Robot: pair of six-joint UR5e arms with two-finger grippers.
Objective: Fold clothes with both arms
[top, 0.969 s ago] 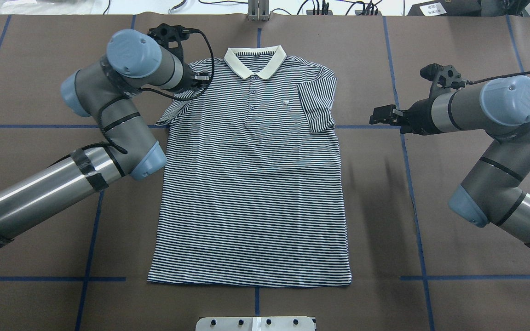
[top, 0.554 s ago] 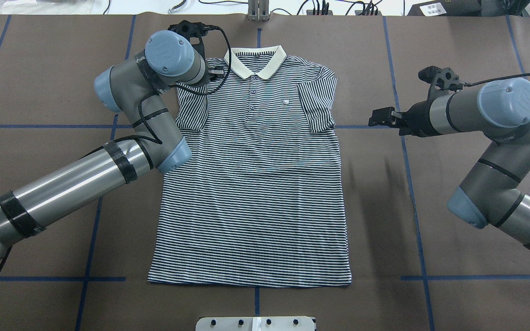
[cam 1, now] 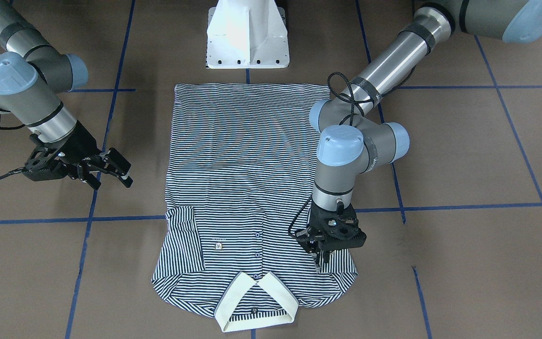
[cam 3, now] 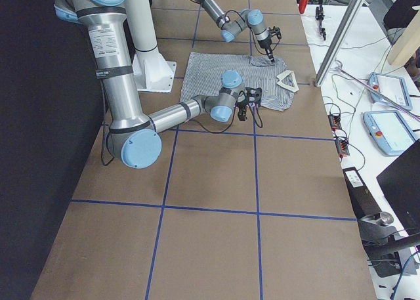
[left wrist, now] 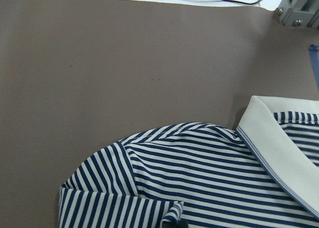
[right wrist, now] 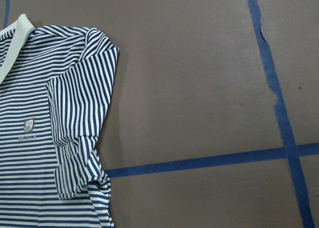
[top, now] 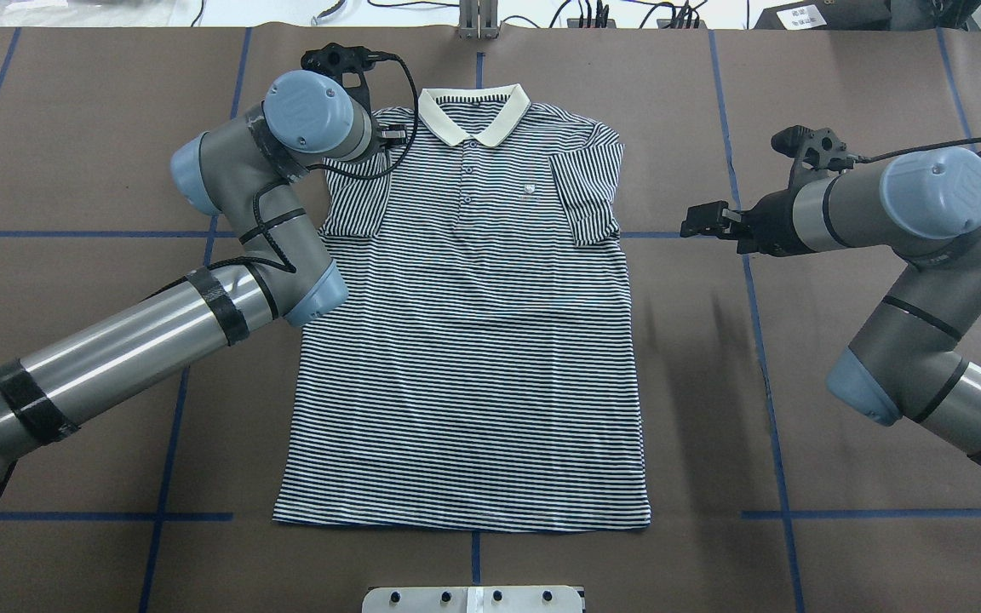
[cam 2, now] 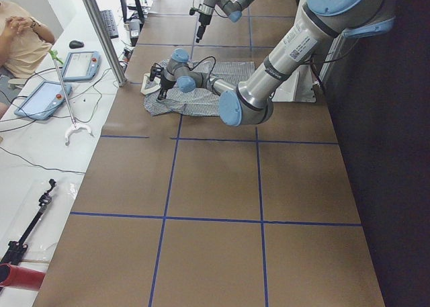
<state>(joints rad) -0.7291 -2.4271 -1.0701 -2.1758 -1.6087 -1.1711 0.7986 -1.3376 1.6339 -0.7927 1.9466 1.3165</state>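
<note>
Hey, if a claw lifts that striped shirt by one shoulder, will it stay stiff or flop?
Probably flops: the shirt lies flat and its sleeves are folded over the chest with soft creases. It looks thin, so likely light and apt to sag. The collar seems somewhat stiffer, keeping its shape.

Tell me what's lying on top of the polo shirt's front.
One sleeve lies folded in beside the logo patch; the other sleeve is folded in with the left hand at its top. The polo shirt fabric beneath both is covered.
</note>
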